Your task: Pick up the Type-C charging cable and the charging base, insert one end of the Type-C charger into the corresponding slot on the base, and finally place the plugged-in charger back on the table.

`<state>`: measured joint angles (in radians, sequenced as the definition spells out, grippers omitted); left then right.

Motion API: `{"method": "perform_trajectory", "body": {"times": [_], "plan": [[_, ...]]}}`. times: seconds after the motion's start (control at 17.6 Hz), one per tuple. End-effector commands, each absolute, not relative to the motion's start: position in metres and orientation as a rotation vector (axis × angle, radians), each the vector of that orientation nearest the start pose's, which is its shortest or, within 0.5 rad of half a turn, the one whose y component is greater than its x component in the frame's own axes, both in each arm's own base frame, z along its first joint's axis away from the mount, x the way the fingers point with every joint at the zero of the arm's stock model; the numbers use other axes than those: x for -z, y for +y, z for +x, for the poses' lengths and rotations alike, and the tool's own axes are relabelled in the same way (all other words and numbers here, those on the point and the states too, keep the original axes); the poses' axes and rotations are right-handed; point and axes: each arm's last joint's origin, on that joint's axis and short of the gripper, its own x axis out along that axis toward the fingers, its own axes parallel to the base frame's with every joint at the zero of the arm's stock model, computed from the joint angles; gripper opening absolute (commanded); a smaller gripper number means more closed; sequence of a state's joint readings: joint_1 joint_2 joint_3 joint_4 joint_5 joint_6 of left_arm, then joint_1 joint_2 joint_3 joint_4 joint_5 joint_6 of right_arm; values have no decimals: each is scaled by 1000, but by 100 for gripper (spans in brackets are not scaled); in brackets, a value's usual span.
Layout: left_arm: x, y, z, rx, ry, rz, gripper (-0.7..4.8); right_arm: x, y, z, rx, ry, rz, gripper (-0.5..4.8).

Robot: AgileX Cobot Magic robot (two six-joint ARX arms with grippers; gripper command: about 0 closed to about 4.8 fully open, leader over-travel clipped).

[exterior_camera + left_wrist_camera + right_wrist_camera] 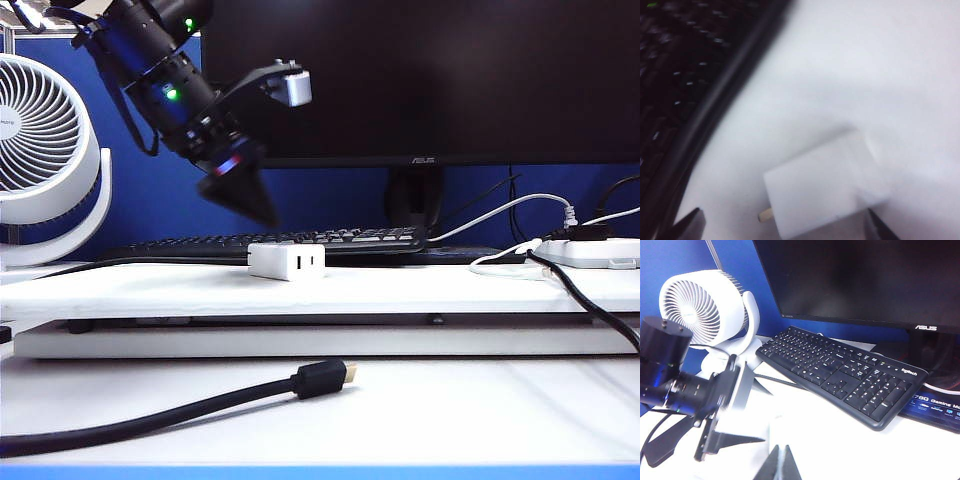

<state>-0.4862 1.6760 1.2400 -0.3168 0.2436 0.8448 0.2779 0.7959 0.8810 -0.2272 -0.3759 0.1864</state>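
The charging base (287, 261), a small white block with dark openings, sits on the white table (130, 288) in front of the keyboard. My left gripper (250, 197) hangs just above it and to its left, blurred. In the left wrist view this gripper (785, 227) is open, its two dark fingertips (691, 224) on either side of the base (822, 187) and apart from it. A thin white cord loops by the power strip. My right gripper (781, 464) is shut over bare table, out of the exterior view.
A black keyboard (300, 240) and a dark monitor (420, 80) stand behind the base. A white fan (40, 150) is at far left. A power strip (600, 250) with cords is at right. A thick black cable (200, 405) with a gold-tipped plug, the Type-C charging cable, lies along the front.
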Motion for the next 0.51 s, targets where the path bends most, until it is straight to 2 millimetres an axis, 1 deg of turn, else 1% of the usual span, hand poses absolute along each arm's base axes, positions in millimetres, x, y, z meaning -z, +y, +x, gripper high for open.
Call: {"method": "perform_trajectory", "body": {"times": [0.06, 0.11, 0.23, 0.34, 0.4, 0.45, 0.51], "plan": [[-253, -177, 320, 1020, 365, 959, 479, -361, 56, 157, -640, 206, 188, -6], [-252, -178, 320, 1056, 331, 999, 479, -360, 56, 157, -639, 217, 188, -6], [-248, -179, 322, 1086, 314, 1017, 479, -360, 56, 157, -641, 220, 188, -6], [-236, -182, 326, 1107, 344, 1012, 477, -360, 56, 157, -641, 220, 188, -6], [-229, -183, 328, 1116, 367, 1010, 463, -360, 56, 157, -646, 220, 189, -6], [-223, -184, 330, 1122, 384, 1010, 463, -360, 56, 157, -649, 221, 189, -6], [-219, -184, 331, 1121, 400, 1012, 462, -360, 56, 157, -648, 221, 189, -6]]}}
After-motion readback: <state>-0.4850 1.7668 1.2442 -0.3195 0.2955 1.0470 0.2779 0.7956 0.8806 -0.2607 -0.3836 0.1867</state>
